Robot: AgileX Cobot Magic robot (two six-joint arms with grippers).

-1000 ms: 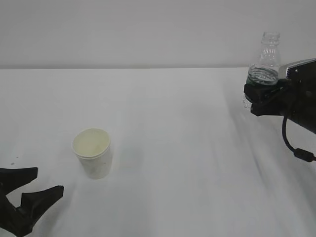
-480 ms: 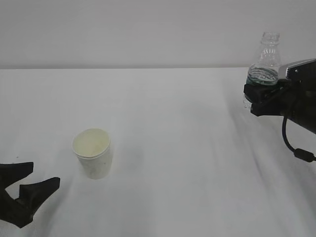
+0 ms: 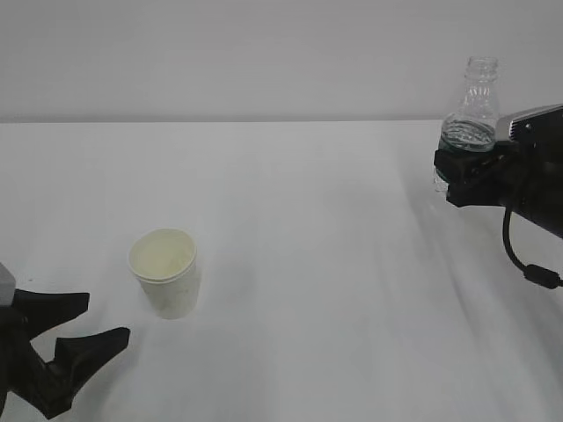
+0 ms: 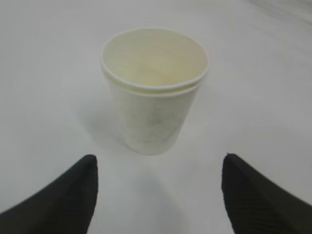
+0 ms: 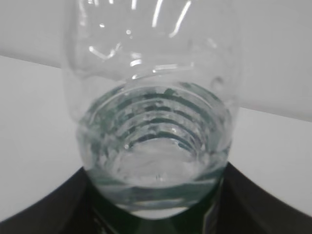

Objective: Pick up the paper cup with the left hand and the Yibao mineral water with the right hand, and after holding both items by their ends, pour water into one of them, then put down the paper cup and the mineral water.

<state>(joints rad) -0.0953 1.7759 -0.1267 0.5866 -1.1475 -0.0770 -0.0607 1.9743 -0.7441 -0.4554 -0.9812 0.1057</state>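
The white paper cup (image 3: pixel 164 272) stands upright on the table at the left. In the left wrist view the paper cup (image 4: pixel 155 92) is straight ahead and looks empty. My left gripper (image 3: pixel 107 318) is open, just short of the cup at its front left, and its tips (image 4: pixel 159 165) do not touch it. The clear capless Yibao mineral water (image 3: pixel 475 104) is upright at the far right, with water in its lower part. My right gripper (image 3: pixel 461 174) is shut on its green label band. In the right wrist view the bottle (image 5: pixel 156 122) fills the frame between the black fingers (image 5: pixel 58 207).
The white table (image 3: pixel 317 264) runs to a pale wall at the back. A black cable (image 3: pixel 519 255) loops under the right arm. The bottle's base shows below and left of the right gripper's fingertips.
My left gripper moved right and nearer the cup, still open. The right gripper and bottle have not moved.
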